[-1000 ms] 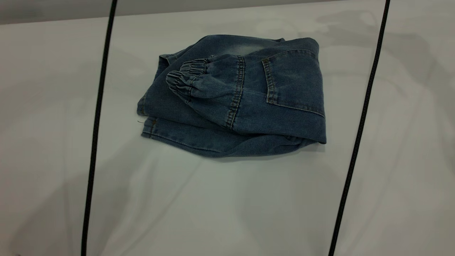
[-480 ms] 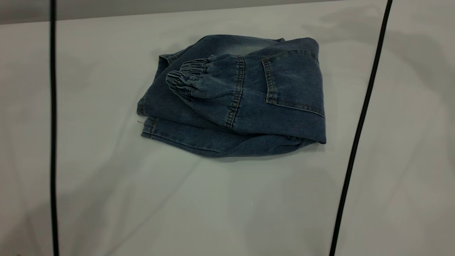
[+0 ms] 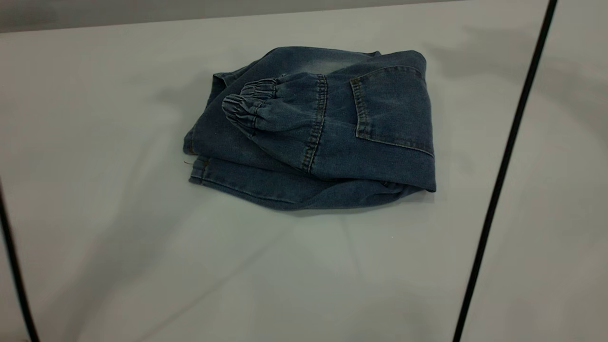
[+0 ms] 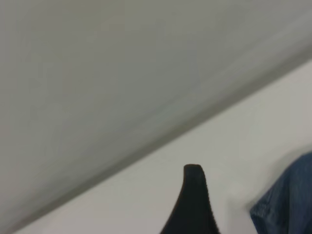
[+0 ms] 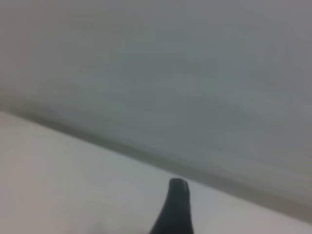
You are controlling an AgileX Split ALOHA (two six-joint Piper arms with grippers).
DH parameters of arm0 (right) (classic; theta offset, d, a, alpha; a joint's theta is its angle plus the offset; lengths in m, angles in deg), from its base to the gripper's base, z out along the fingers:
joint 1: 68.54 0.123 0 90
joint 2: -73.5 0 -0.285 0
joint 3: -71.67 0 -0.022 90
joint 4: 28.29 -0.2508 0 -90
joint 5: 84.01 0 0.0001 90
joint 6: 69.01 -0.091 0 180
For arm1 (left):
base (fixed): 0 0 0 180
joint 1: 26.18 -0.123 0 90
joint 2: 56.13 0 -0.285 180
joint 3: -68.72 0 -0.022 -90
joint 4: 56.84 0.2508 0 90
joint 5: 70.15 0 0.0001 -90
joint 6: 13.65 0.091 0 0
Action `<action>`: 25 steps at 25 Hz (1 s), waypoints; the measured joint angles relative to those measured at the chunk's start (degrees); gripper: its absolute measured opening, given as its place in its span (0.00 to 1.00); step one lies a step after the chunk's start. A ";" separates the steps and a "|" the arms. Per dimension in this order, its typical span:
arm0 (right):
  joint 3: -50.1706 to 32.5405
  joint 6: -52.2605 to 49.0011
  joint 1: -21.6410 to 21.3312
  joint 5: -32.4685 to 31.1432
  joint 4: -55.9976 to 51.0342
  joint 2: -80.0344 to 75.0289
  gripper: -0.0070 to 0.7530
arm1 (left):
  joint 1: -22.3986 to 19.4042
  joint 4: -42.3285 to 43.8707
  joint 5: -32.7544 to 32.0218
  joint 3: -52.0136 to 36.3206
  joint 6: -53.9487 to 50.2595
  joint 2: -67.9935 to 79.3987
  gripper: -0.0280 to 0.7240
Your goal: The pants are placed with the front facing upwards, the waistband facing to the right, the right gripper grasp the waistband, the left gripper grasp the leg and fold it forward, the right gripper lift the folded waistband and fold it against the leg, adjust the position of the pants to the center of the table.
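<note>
You see the pants (image 3: 313,128) folded on the counter (image 3: 118,228), toward its far side. The waistband (image 3: 249,104) lies on top, at the bundle's left; a pocket (image 3: 392,111) lies to its right.

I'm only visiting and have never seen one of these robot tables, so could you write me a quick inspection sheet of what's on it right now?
Surface: the table is plain pale grey with soft shadows.
Job's things: the pants lie folded in a bundle, the waistband gathered on top, a pocket facing up.
Clutter: nothing seen.
Grippers: the left gripper shows only one dark finger tip, beside a denim edge; the right gripper likewise shows one tip, over bare table. Neither touches the pants.
Cables: one black cable crosses at right, another at the left edge.
Surroundings: a grey wall behind.
</note>
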 joint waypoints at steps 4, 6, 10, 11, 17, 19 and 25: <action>0.00 -0.74 0.00 0.00 0.23 5.07 0.78 | 0.00 -0.06 0.00 0.00 -2.04 -5.67 0.75; -0.17 -1.04 0.00 0.00 0.10 7.30 0.78 | 0.00 -0.06 0.00 0.00 -2.59 -8.16 0.75; -3.65 -1.60 0.05 0.06 0.02 12.60 0.78 | 0.00 -0.25 0.06 -1.39 -2.79 -12.87 0.75; -4.99 -1.60 0.05 0.06 0.07 14.25 0.78 | 0.00 -0.29 0.06 -2.48 -3.16 -14.38 0.75; -16.98 -1.35 0.05 0.12 0.13 25.25 0.78 | 0.00 -0.34 0.06 -11.69 -4.17 -22.61 0.75; -20.70 -1.35 0.05 0.12 0.13 28.98 0.78 | 0.00 -0.34 0.06 -14.61 -4.23 -25.56 0.75; -31.12 -0.03 0.05 0.12 0.24 41.01 0.78 | 0.00 -0.52 0.29 -21.67 -8.04 -34.30 0.75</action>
